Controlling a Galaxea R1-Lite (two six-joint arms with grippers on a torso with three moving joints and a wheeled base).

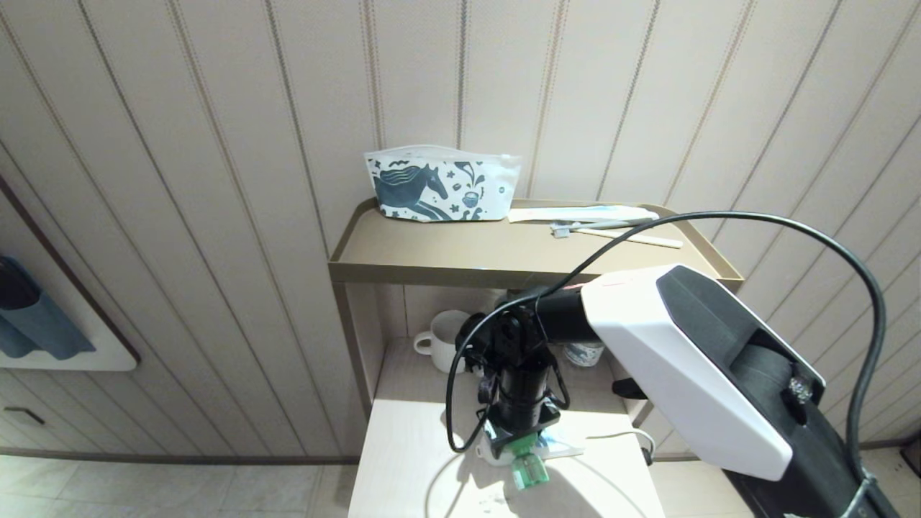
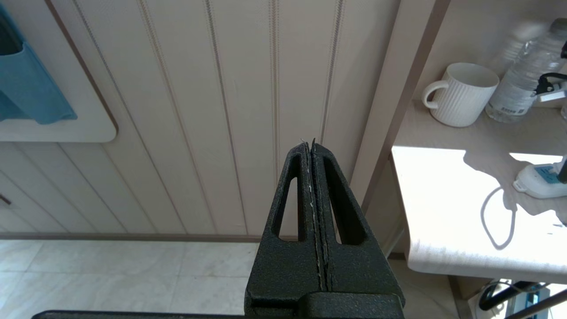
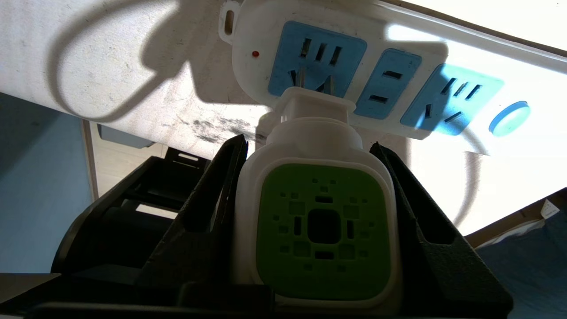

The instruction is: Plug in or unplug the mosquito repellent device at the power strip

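My right gripper [image 3: 308, 141] is shut on the white sides of the mosquito repellent device [image 3: 323, 221], whose green vented face points at the wrist camera. Its two metal prongs [image 3: 301, 80] meet the lower slots of the end socket of the power strip [image 3: 248, 48], with a short bare length of prong still showing. In the head view the right gripper [image 1: 522, 432] points down at the power strip [image 1: 568, 450] on the lower table, and the device's green bottle [image 1: 529, 469] sticks out toward the front. My left gripper [image 2: 310, 142] is shut and empty, parked off the table's left side.
A white mug [image 1: 440, 338] and a clear water bottle [image 2: 518, 84] stand at the back of the lower table, under the tan upper shelf [image 1: 504, 260]. On that shelf lie a horse-print pouch [image 1: 439, 183] and a toothbrush [image 1: 611, 230]. The arm's black cable [image 1: 452, 403] loops beside the gripper.
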